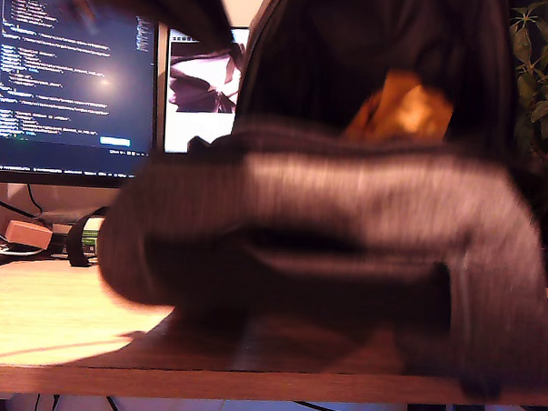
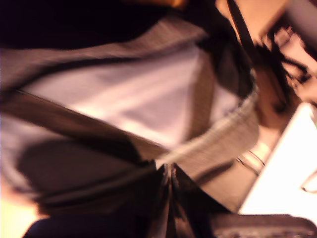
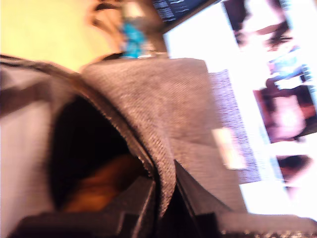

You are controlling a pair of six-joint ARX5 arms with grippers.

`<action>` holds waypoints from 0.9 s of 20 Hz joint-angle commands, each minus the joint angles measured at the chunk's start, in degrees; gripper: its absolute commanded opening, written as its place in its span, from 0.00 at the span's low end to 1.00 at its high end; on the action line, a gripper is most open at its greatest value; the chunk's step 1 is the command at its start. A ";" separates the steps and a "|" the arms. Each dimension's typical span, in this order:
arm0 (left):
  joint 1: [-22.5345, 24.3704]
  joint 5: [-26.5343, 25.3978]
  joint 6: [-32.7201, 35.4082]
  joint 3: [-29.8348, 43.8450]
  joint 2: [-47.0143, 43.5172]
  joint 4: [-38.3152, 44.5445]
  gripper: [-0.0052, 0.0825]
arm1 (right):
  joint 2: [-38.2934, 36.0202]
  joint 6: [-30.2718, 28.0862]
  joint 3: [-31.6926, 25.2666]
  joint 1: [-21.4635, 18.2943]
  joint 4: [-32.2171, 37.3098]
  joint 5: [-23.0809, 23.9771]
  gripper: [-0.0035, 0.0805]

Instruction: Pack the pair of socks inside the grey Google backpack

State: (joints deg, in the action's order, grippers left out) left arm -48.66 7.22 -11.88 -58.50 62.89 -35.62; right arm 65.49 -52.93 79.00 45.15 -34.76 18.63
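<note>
The grey backpack (image 1: 328,226) fills the middle of the exterior view, motion-blurred, on the wooden table (image 1: 60,324). Its mouth is held open and shows black lining. The yellow-orange socks (image 1: 401,106) show inside that opening, above the backpack's front rim. In the first wrist view my first gripper (image 2: 168,171) is shut on a fold of the backpack (image 2: 148,94). My second gripper (image 3: 166,173) is shut on the backpack's rim (image 3: 163,114), near a pale tag (image 3: 228,146). The socks (image 3: 99,183) lie in the dark hollow beside that rim. Neither gripper is clearly seen in the exterior view.
Two lit monitors (image 1: 71,69) stand behind the backpack at the exterior view's left. A leafy plant (image 1: 539,71) is at its right. Small boxes and cables (image 1: 45,236) sit at the left, under the monitor. The table's front edge (image 1: 248,386) runs close to the backpack.
</note>
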 commanded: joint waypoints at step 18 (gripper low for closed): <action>0.24 -11.80 1.95 -0.02 -7.10 -3.32 0.03 | 7.54 7.39 10.54 -2.45 -16.52 -9.64 0.03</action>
State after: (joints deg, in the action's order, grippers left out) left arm -48.62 -4.49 -10.24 -58.52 55.64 -39.11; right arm 72.07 -46.22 90.24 43.44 -51.83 9.04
